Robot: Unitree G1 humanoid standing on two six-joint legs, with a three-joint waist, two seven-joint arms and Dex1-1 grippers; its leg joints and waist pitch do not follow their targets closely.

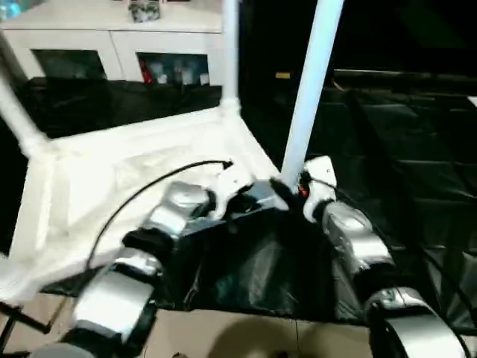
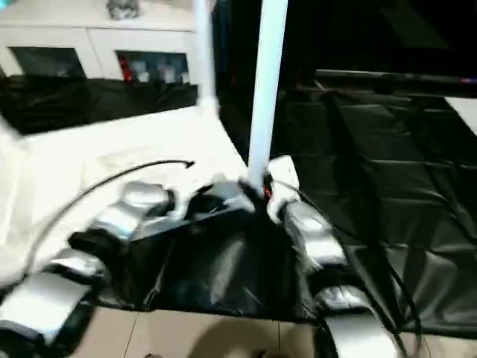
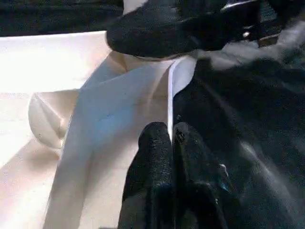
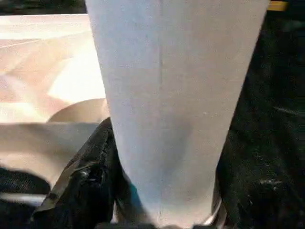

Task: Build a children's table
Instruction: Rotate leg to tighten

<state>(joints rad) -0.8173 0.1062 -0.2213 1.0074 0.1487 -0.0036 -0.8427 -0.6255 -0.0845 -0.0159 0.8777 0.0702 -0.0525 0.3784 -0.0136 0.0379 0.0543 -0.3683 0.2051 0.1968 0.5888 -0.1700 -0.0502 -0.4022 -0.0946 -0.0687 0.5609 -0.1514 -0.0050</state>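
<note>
Your tabletop lies upside down on the black sheet with two legs standing in sockets, while your right gripper clasps a third leg upright at the near corner and your left gripper, pressed together, pinches the rim; seating it and a fourth remain.

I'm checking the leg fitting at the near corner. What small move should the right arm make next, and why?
Probably open, re-grip the leg and turn it to screw it in. The right gripper holds it low, near the tabletop corner, and it leans slightly, so it may not be fully in. The left gripper, fingers shut, rests at that corner's edge.
</note>
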